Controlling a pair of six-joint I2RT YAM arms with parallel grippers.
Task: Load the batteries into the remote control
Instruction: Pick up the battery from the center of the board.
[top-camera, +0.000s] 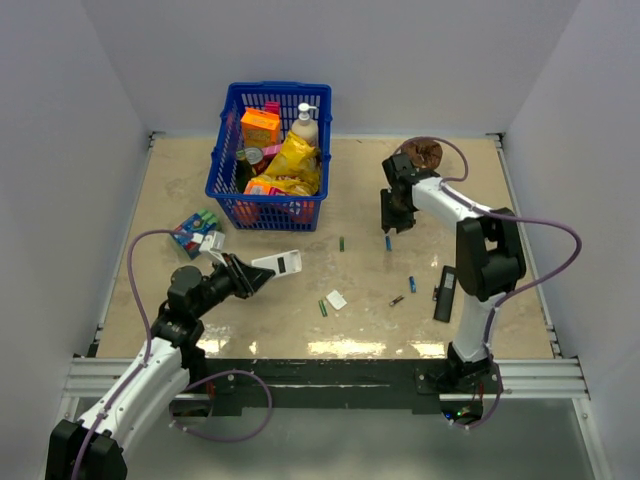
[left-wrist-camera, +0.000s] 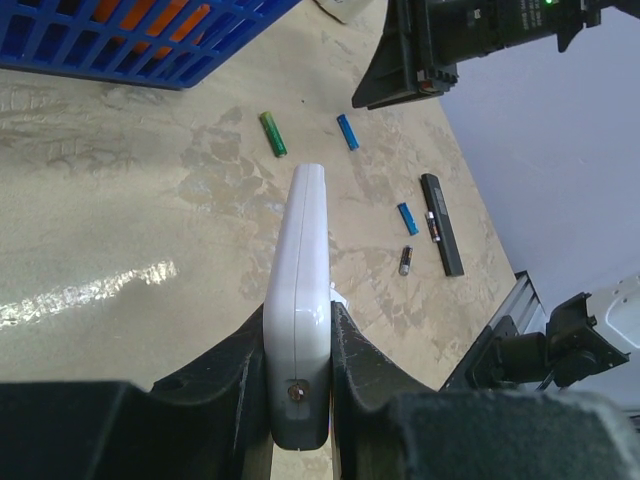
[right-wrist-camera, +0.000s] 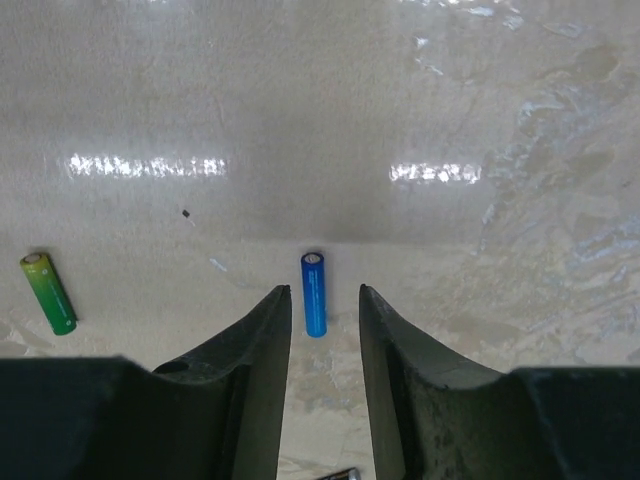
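Remote control clamped in L jaws; R jaws part-open over blue battery.

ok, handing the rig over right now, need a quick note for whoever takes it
The left tool is shut on the white remote, held roughly flat above the table.
The right tool is open over a blue battery, not gripping it.
Lying loose on the table: a green battery, a second green battery, a second blue battery, a dark battery and the white cover piece.
Done: remote picked up; its cover looks to be off.
Left: grip the cells and load them. None is visibly loaded yet.
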